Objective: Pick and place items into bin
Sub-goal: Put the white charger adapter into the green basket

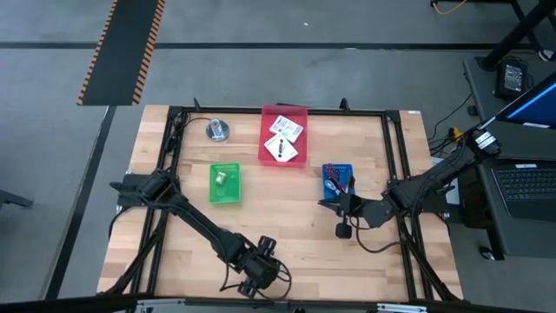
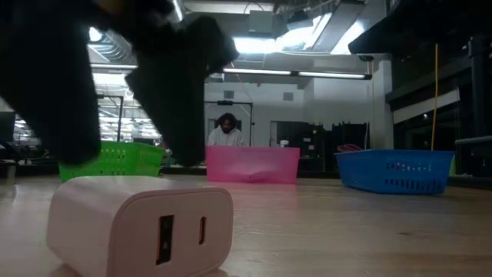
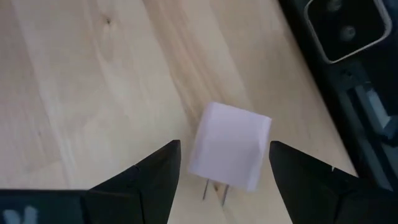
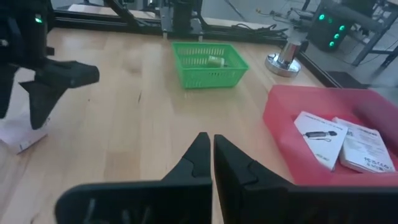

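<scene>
Straddling the small white plastic plug-in charger block (image 3: 229,154) lying on the wooden table (image 3: 93,81), well apart from the pink plastic bin (image 1: 284,136), the left tool (image 3: 224,168) stands open, so closing and lifting likely come next; the right tool (image 4: 213,155) waits shut.

The dark two-finger left gripper (image 3: 224,171) hangs low at the table's near edge, its fingers (image 3: 152,177) spread wide. The dark two-finger right gripper (image 4: 213,158) waits at the right side, fingers pressed together.
</scene>
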Controlling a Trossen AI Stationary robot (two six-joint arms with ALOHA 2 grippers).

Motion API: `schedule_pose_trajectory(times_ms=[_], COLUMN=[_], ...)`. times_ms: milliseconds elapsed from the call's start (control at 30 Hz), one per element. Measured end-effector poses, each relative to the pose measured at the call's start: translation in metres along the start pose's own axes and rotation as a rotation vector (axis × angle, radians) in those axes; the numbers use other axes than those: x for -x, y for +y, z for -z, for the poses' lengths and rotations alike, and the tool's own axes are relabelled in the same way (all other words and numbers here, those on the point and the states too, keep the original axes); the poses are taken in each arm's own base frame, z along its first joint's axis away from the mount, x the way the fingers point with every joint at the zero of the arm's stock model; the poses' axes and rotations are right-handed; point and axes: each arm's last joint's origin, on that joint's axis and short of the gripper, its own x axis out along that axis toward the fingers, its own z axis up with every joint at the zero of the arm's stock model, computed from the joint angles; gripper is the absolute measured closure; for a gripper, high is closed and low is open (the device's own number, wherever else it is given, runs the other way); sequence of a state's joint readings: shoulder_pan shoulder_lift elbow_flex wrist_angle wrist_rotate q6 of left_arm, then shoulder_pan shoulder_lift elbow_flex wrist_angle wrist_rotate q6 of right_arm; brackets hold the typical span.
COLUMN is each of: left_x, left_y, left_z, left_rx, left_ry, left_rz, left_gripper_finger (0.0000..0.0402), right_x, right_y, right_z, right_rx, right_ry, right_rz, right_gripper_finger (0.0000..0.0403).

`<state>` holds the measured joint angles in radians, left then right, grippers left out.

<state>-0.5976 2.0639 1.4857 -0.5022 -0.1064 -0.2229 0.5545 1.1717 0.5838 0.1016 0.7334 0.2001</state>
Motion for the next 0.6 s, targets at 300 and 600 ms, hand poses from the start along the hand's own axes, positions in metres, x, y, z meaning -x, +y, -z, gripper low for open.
schedule_pose_trajectory(times_ms=[300, 600], left_x=[-0.012, -0.020], left_y=[0.004, 0.003], left_z=[0.003, 0.007], left_rx=[0.008, 0.005], left_ry=[0.030, 0.058], left_rz=[0.009, 0.023], left_gripper_finger=[0.0162, 0.0162], right_x=[-0.001, -0.001], right_y=[-0.002, -0.002], right_z=[0.000, 0.000], right_rx=[-0.001, -0.003], right_ry=[0.001, 0.002], right_rz=[0.010, 0.010], right_gripper_finger=[0.0402, 0.0402])
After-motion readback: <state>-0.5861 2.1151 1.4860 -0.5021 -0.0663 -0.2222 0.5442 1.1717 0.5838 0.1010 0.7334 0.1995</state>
